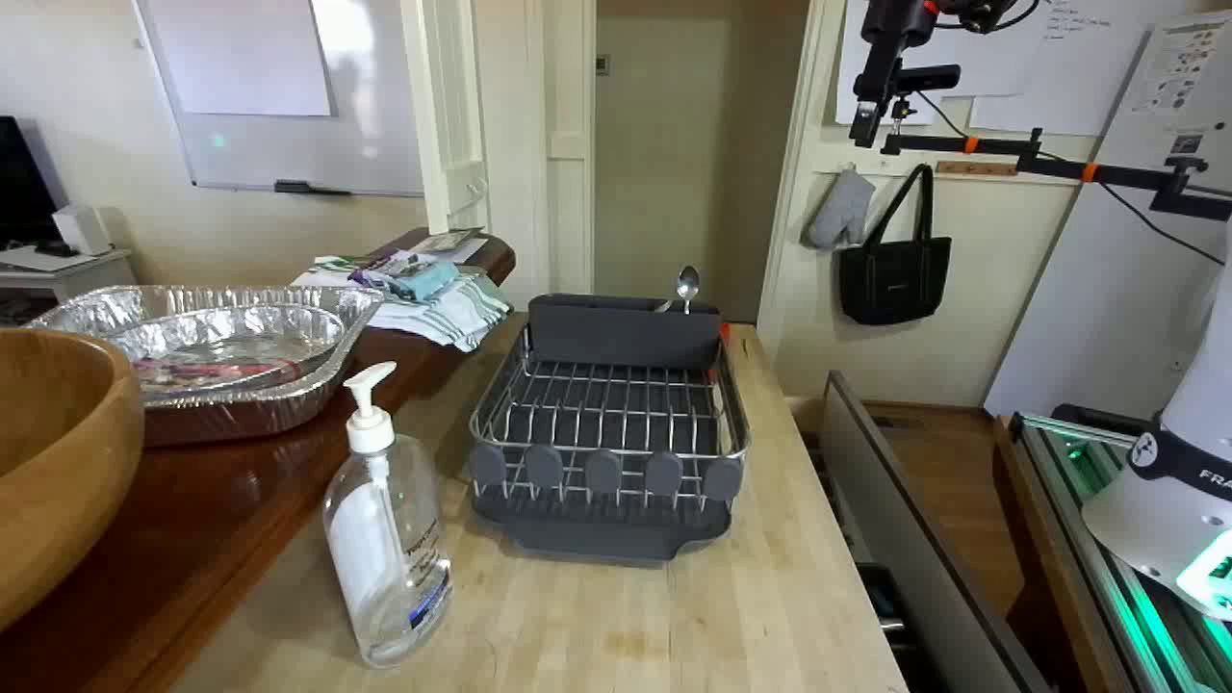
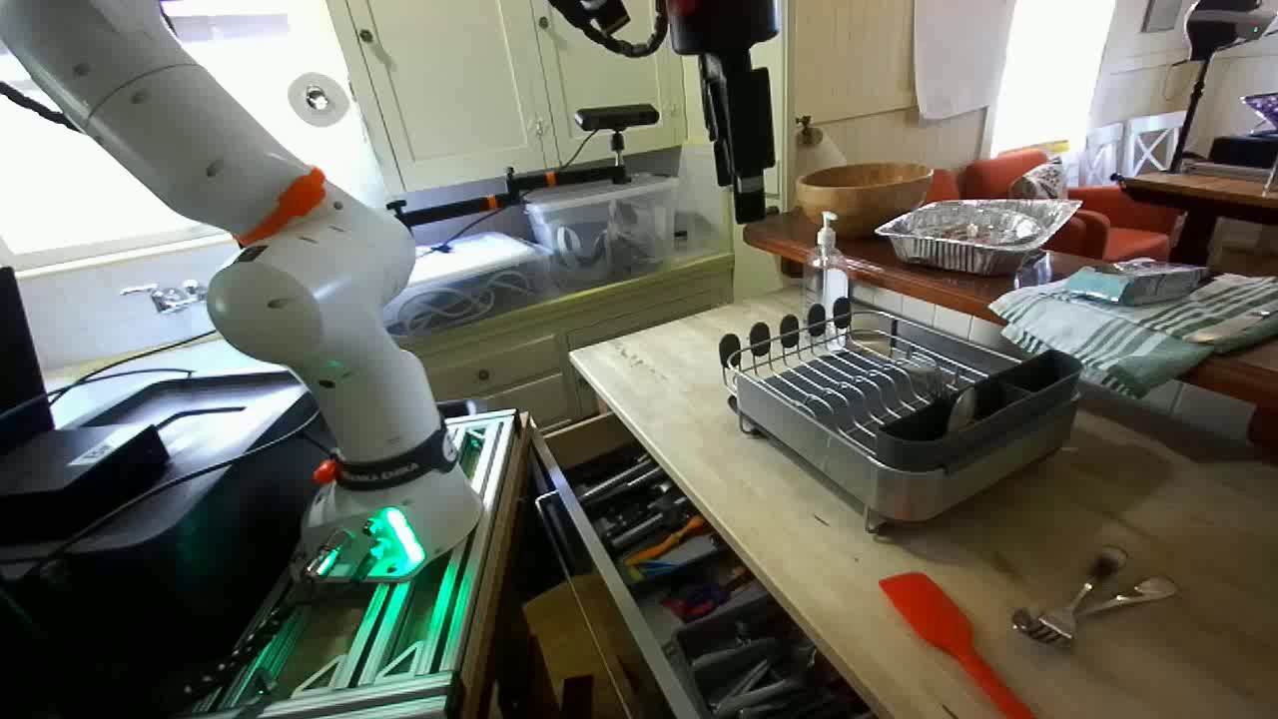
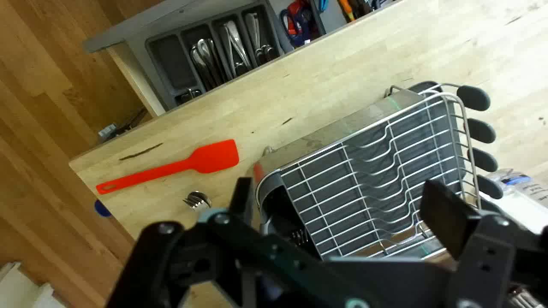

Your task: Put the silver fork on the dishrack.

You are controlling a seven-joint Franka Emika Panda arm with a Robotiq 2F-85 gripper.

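Observation:
A silver fork (image 2: 1062, 621) lies on the wooden counter behind the dishrack (image 1: 626, 337), crossed with another metal utensil. More fork tines (image 3: 299, 236) show inside the rack's dark cutlery compartment in the wrist view. A spoon (image 1: 687, 284) stands in that same section, its bowl up. My gripper (image 3: 344, 207) is open, its two fingers wide apart over the wire rack, with nothing held between them. Both exterior views show the gripper (image 2: 749, 205) raised high, well away from the rack and the counter.
A red spatula (image 3: 216, 156) lies on the counter beside the loose cutlery. An open drawer (image 2: 599, 559) full of utensils runs along the counter edge. A soap bottle (image 1: 390, 558) stands in front of the rack; foil pans (image 1: 289, 395) and a wooden bowl (image 1: 58, 462) sit alongside.

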